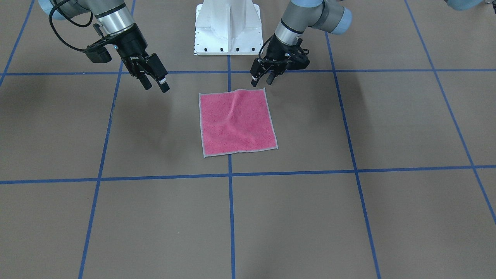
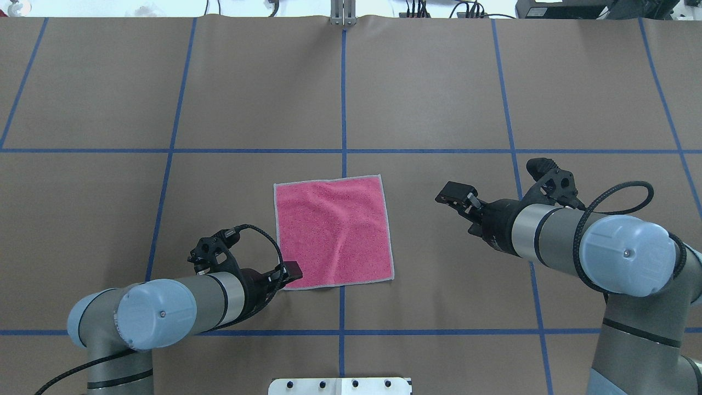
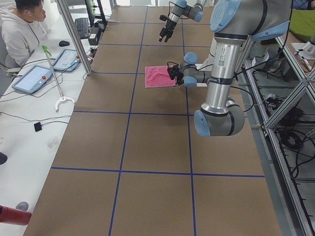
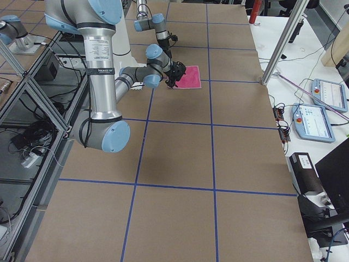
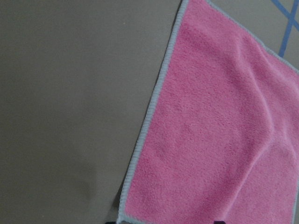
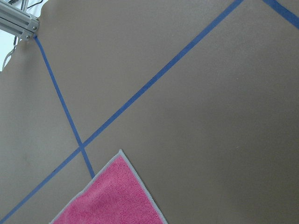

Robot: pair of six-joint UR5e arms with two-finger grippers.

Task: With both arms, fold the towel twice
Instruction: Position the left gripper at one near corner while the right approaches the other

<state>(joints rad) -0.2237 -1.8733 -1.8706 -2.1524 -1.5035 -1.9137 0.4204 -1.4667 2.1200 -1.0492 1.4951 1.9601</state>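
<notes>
brown table [image 1: 348,217] bears unfolded towel [image 1: 237,123]

1. Looks down on plain brown table [image 6: 210,116], filling pretty much everything.
2. Catches two blue tape lines [image 6: 154,81] crossing at the left.
3. Shows just one corner of the pink towel [image 6: 112,196] at the bottom, lying flat with light grey edging, tip right beside that crossing.
4. Picks up a bit of silver metal frame [image 6: 18,21] in the top-left corner.

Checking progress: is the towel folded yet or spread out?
Spread out: the towel lies pink face up, all four stitched edges showing, only slightly wrinkled.
</notes>
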